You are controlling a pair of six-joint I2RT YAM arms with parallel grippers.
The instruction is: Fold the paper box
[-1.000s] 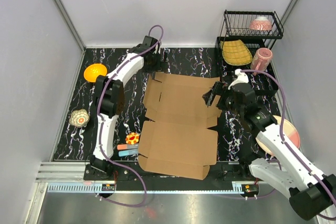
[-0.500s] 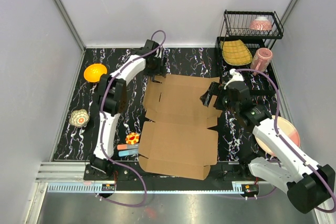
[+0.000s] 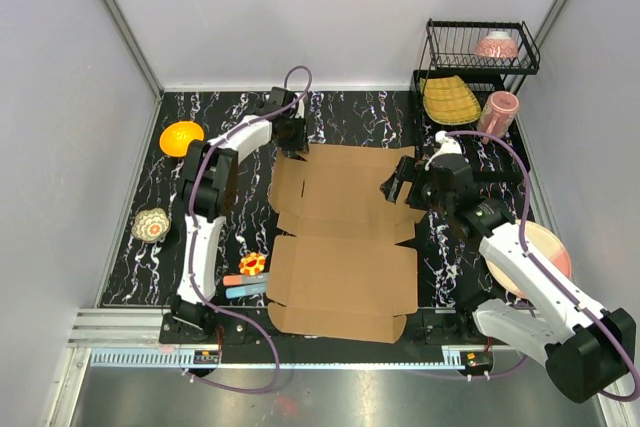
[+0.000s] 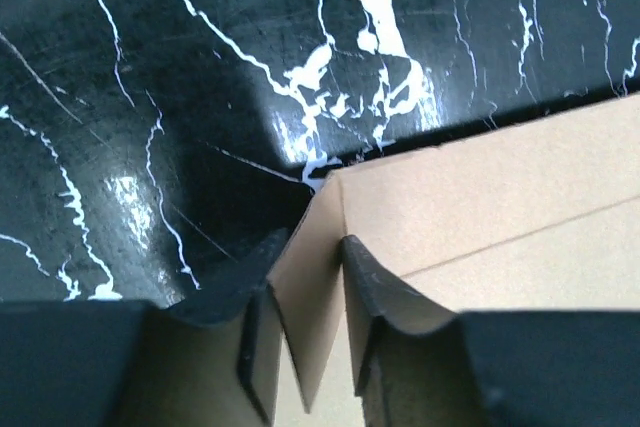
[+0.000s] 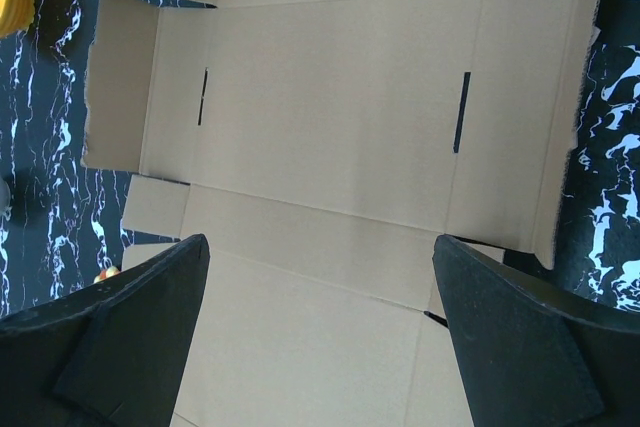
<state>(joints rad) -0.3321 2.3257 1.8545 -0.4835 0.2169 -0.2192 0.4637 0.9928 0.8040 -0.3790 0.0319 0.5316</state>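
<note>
The paper box (image 3: 340, 237) lies open and flat in the middle of the black surface (image 3: 350, 112); no side stands up yet, so the folding looks hardly begun. The left pincer (image 4: 310, 272) sits at the far left corner, closing around the edge of a flap; I think it is taking hold so it can lift that flap. The right pincer (image 5: 320, 247) hangs over the right side, fingers spread wide with nothing in them; it looks ready to grab there.
</note>
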